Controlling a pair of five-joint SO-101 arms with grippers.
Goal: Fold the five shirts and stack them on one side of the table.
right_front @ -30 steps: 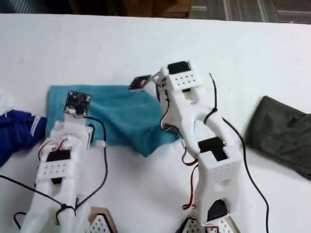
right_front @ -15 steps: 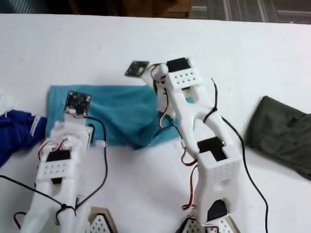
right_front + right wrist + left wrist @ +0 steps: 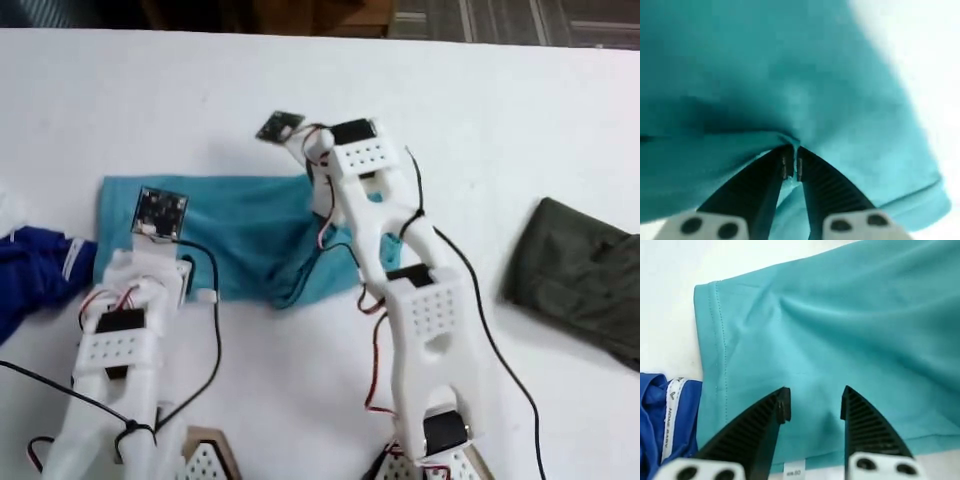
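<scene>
A teal shirt (image 3: 235,230) lies partly folded on the white table (image 3: 200,90), left of centre. My right gripper (image 3: 791,160) is shut on a fold of the teal shirt (image 3: 765,75) near its right end, under the arm's wrist (image 3: 360,160). My left gripper (image 3: 812,402) hangs open just above the teal shirt (image 3: 840,320) near its left hem, with nothing between its fingers; its arm (image 3: 130,300) stands at the shirt's near left corner. A blue shirt (image 3: 35,275) lies bunched at the table's left edge. A dark olive shirt (image 3: 580,280) lies folded at the right.
Black cables (image 3: 215,330) loop from both arms over the table's front. The blue shirt (image 3: 665,420) with a white neck band sits close beside the teal hem. The arm bases (image 3: 205,460) stand at the front edge. The far strip of the table is bare.
My right arm has swung left and away from the front, pulling the teal shirt's right part up and over toward the far side. The left arm has not moved.
</scene>
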